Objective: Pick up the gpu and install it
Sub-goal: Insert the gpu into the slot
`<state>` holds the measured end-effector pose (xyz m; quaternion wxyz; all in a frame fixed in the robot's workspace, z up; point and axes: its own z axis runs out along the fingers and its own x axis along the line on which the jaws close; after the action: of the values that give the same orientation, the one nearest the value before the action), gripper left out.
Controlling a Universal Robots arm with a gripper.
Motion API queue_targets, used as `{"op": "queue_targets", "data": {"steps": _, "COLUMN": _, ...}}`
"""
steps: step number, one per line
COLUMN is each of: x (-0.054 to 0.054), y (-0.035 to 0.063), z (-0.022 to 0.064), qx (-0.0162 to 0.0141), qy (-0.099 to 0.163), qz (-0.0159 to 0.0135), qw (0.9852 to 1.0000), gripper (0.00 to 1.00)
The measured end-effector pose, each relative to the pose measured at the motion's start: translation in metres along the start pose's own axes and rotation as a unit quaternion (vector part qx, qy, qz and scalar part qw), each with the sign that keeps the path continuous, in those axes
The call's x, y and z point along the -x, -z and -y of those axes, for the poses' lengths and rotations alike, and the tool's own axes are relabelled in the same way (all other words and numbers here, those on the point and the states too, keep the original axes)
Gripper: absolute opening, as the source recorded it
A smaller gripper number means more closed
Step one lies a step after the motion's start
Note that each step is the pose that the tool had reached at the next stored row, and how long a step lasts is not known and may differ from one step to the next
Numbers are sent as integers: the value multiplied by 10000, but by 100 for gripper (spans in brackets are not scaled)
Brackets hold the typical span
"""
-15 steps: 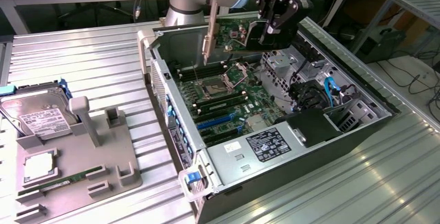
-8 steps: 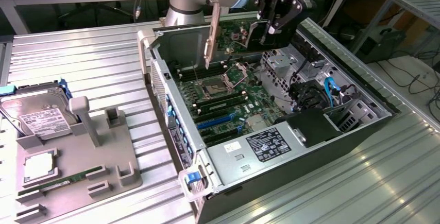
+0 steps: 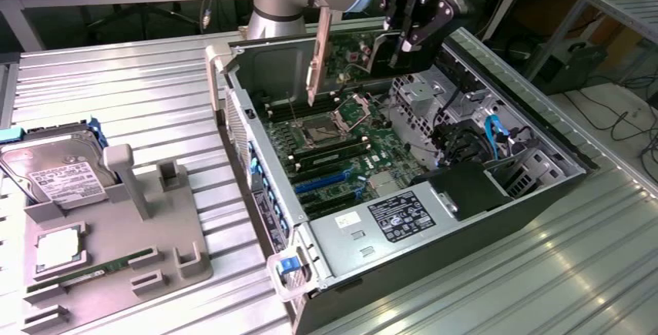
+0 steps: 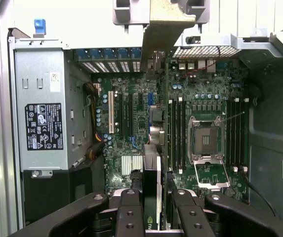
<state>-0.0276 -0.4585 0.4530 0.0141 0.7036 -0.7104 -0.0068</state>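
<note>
The gpu (image 3: 355, 48) hangs on edge above the open computer case (image 3: 535, 189), over its far end. Its silver end bracket (image 3: 320, 54) points down toward the motherboard (image 3: 340, 146). My gripper (image 3: 403, 48) is shut on the card from above. In the wrist view the gpu (image 4: 152, 173) shows edge-on between my two black fingers (image 4: 130, 212), with the bracket (image 4: 165, 24) at its far end. Below it lie the expansion slots (image 4: 131, 116) and the open CPU socket (image 4: 205, 138). The card is clear of the board, touching nothing.
A grey power supply (image 3: 396, 219) with a black label fills the near end of the case. Blue cables (image 3: 494, 135) and drive bays sit on the exterior view's right. Left of the case, a grey holder (image 3: 134, 235) carries a hard drive (image 3: 57, 169), a processor (image 3: 60, 249) and a RAM stick (image 3: 88, 273).
</note>
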Motion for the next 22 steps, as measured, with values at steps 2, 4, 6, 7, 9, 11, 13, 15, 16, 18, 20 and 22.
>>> {"op": "queue_targets", "data": {"steps": 2, "x": 0, "y": -12, "z": 0, "qx": 0, "qy": 6, "qz": 1, "qw": 10000, "gripper": 27}}
{"op": "queue_targets", "data": {"steps": 4, "x": 0, "y": -21, "z": 1, "qx": 0, "qy": 10, "qz": 0, "qw": 10000, "gripper": 27}}
{"op": "queue_targets", "data": {"steps": 6, "x": 0, "y": -32, "z": 1, "qx": -1, "qy": 12, "qz": 1, "qw": 10000, "gripper": 27}}
{"op": "queue_targets", "data": {"steps": 7, "x": 0, "y": -38, "z": 1, "qx": -1, "qy": 14, "qz": 1, "qw": 10000, "gripper": 27}}
{"op": "queue_targets", "data": {"steps": 9, "x": 0, "y": -50, "z": 1, "qx": -1, "qy": 17, "qz": 0, "qw": 10000, "gripper": 27}}
{"op": "queue_targets", "data": {"steps": 11, "x": 0, "y": -64, "z": 2, "qx": -1, "qy": 19, "qz": 0, "qw": 10000, "gripper": 27}}
{"op": "queue_targets", "data": {"steps": 13, "x": 0, "y": -75, "z": 2, "qx": -1, "qy": 22, "qz": 0, "qw": 10000, "gripper": 27}}
{"op": "queue_targets", "data": {"steps": 15, "x": 1, "y": -85, "z": 2, "qx": -1, "qy": 27, "qz": 0, "qw": 10000, "gripper": 27}}
{"op": "queue_targets", "data": {"steps": 16, "x": 1, "y": -92, "z": 3, "qx": -1, "qy": 30, "qz": 0, "qw": 10000, "gripper": 27}}
{"op": "queue_targets", "data": {"steps": 18, "x": 1, "y": -103, "z": 3, "qx": -1, "qy": 35, "qz": 0, "qw": 10000, "gripper": 27}}
{"op": "queue_targets", "data": {"steps": 20, "x": 1, "y": -112, "z": 3, "qx": -1, "qy": 39, "qz": 0, "qw": 10000, "gripper": 27}}
{"op": "queue_targets", "data": {"steps": 22, "x": 1, "y": -121, "z": 3, "qx": -1, "qy": 43, "qz": 0, "qw": 10000, "gripper": 27}}
